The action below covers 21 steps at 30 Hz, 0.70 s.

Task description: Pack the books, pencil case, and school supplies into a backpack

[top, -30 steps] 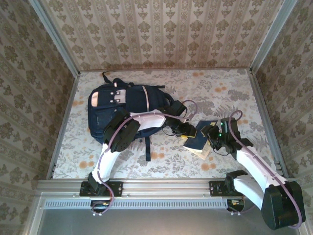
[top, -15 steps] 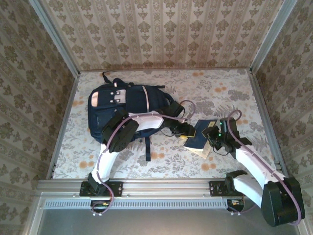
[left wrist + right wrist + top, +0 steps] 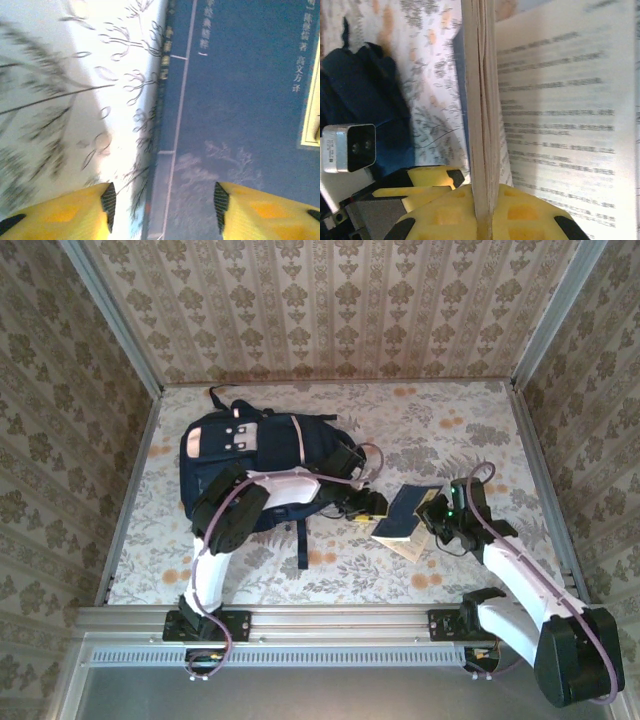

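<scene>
Closing over the last second, the right claw [image 3: 482, 200] now pinches the page edge of the navy book [image 3: 405, 510], which lies on the counter [image 3: 450, 430] just right of the backpack [image 3: 250, 455]. The left claw [image 3: 162, 200] gapes empty above its cover. This book is not yet packed.

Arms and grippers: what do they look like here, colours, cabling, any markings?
The left arm and right arm have white links, black joint housings and a mauve cable looping outside each. The left gripper and right gripper have bright yellow jaws; black ribbed pads line the left one's. A small silver camera box sits at the left wrist, a green light on the right.
</scene>
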Each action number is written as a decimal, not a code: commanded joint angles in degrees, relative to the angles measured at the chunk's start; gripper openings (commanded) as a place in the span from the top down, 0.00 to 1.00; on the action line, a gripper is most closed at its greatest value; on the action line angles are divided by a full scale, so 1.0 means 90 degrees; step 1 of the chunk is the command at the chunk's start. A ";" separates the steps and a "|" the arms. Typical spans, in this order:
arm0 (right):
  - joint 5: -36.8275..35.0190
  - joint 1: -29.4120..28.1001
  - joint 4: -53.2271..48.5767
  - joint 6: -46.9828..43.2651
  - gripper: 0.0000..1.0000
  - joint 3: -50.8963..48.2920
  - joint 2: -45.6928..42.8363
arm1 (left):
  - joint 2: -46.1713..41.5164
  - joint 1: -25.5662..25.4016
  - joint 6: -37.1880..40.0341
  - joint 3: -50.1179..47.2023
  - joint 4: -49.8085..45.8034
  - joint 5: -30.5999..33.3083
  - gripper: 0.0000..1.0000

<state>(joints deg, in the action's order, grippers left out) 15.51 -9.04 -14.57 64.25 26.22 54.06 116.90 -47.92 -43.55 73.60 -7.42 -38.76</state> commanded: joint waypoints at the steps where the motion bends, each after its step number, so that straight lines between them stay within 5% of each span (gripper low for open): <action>1: 0.0471 -0.0031 0.0049 -0.0201 1.00 0.0512 -0.0297 | -0.0880 0.0342 -0.0282 -0.0309 0.0226 -0.0107 0.39; 5: 0.0993 -0.0032 0.0605 -0.0111 1.00 0.0683 -0.0421 | -0.1573 0.0676 -0.1081 -0.0952 0.1189 -0.0540 0.36; 21: 0.2476 -0.0200 0.2956 0.0117 1.00 0.0835 -0.0334 | -0.2497 0.1153 -0.1335 -0.1112 0.1490 -0.1292 0.35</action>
<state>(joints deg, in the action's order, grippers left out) 34.17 -10.09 4.97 63.94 32.16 51.27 96.27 -38.54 -53.67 65.01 2.98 -48.14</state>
